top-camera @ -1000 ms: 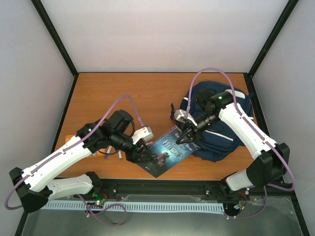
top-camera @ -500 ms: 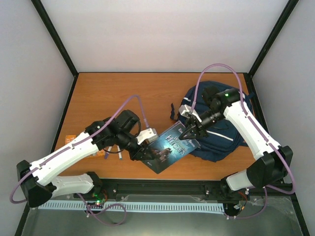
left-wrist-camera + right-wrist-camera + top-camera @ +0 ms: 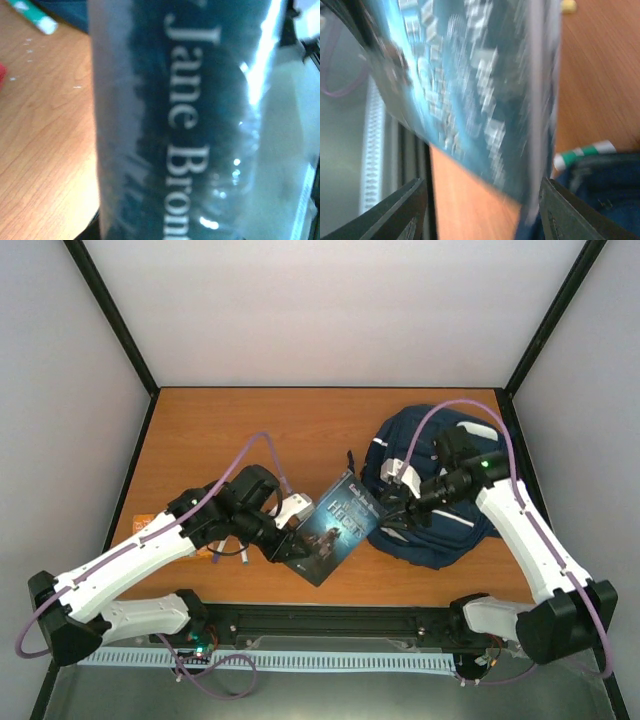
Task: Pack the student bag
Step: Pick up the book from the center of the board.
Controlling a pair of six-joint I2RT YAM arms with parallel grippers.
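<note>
left gripper (image 3: 283,546): I read it as clenched on the near-left corner of the book (image 3: 335,525). My left wrist cam is filled by the spine, white lettering "Jane Bron…", and its own fingers aren't visible there.
book: dark teal cover, lying at an angle, one corner toward me. The opposite corner is up against the bag's left edge; I can't tell if it touches.
right gripper (image 3: 384,514): released. On my right wrist cam both fingers (image 3: 402,210) stand wide apart, with the blurred cover ahead of them, not gripped.
student bag (image 3: 425,540): navy, lying on the right side of the table (image 3: 250,430), close to the right edge. My right arm reaches across it.
marker (image 3: 582,151): green-and-white, on the wood just beside the bag fabric.
loose bits: I see a few small items (image 3: 228,552) on the table by the left arm, too small to identify.
</note>
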